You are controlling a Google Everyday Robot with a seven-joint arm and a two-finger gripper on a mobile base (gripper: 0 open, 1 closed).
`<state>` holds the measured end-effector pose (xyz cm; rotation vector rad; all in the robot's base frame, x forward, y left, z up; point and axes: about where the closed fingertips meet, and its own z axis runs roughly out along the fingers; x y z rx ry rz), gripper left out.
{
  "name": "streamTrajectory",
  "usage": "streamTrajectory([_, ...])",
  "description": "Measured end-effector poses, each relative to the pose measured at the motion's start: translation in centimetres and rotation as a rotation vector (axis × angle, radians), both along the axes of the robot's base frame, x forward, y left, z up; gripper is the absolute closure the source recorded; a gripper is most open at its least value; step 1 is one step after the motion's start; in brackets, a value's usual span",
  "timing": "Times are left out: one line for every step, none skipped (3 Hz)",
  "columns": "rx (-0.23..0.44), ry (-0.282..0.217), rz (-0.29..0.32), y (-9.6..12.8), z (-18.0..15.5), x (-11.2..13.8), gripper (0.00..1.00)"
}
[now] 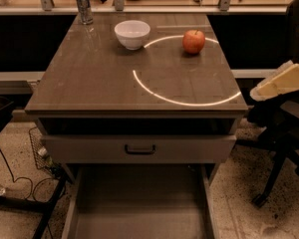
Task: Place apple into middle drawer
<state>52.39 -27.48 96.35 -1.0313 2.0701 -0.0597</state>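
Note:
The red-orange apple (pixel 194 41) sits on the cabinet top (pixel 99 78) at the back right, inside a bright ring of light. The middle drawer (pixel 139 208) is pulled out at the bottom of the view; its flat grey-brown bottom is bare. My gripper (pixel 281 81) shows only as a cream-coloured part at the right edge, beside the cabinet's right side, well to the right of the apple and nearer the front. It holds nothing that I can see.
A white bowl (pixel 132 33) stands left of the apple. A tall glass (pixel 83 4) stands at the back left corner. A drawer front with a dark handle (pixel 140 149) sits above the open drawer. A black chair base (pixel 279 163) is on the right, and cables (pixel 20 188) lie on the left floor.

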Motion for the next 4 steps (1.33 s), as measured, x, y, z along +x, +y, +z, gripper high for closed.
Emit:
streamTrajectory([0.159,-0.178,-0.04,-2.1,-0.2,4.6,0.0])
streamTrajectory([0.156,-0.201,-0.052,-2.1,0.5,5.0,0.0])
streamTrajectory([0.156,-0.201,-0.051,-2.1,0.5,5.0,0.0])
streamTrajectory([0.233,-0.252,0.022,-0.9,0.7,8.1,0.0])
